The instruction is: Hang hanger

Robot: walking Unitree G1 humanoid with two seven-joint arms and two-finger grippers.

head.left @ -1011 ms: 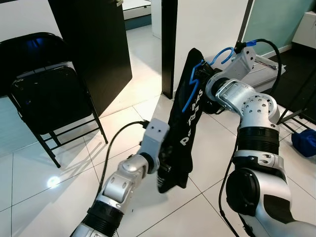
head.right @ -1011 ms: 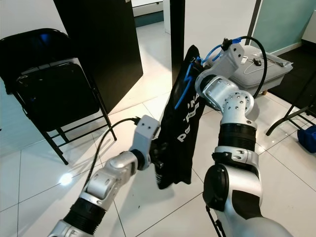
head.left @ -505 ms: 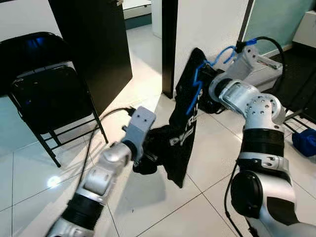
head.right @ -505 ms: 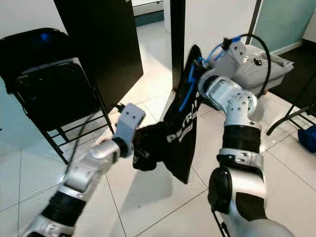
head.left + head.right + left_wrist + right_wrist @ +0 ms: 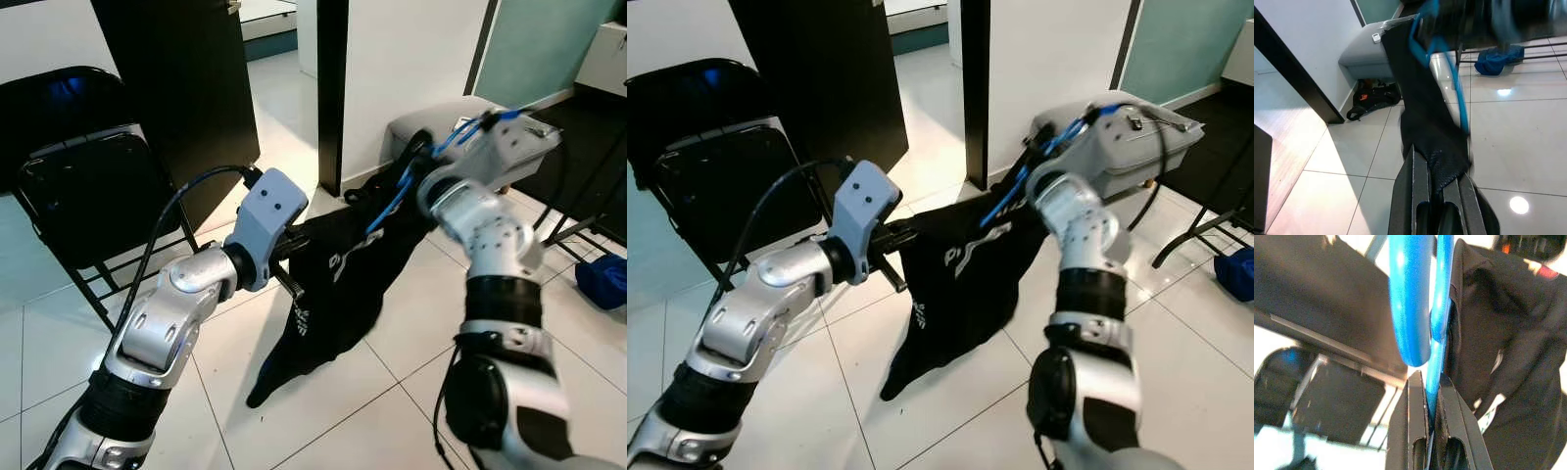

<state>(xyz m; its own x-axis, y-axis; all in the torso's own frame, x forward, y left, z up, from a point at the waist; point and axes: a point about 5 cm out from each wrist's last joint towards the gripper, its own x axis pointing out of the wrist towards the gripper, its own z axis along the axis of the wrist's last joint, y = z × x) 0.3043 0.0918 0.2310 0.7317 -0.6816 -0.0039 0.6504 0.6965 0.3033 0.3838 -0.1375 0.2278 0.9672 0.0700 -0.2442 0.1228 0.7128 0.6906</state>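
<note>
Between the two grippers, in the air above the floor (image 5: 392,392), hangs the blue hanger (image 5: 392,201) with a black garment (image 5: 338,294) on it. The right gripper (image 5: 1432,423) has its fingers closed tight on the hanger's thin blue bar, as the right wrist view shows, so it carries the weight up near the grey box (image 5: 1146,137) by the wall. The left gripper (image 5: 1437,181) is pinched on one edge of the garment and holds it out to the side; I think this is to keep the cloth spread, so that it does not slip off the hanger or twist. The lower part of the garment falls free toward the tiles. A black folding chair (image 5: 88,206) stands well apart on the robot's left, beside a dark panel (image 5: 176,88). No rail or hook for hanging can be recognised, so the hanging step seems not yet done.
</note>
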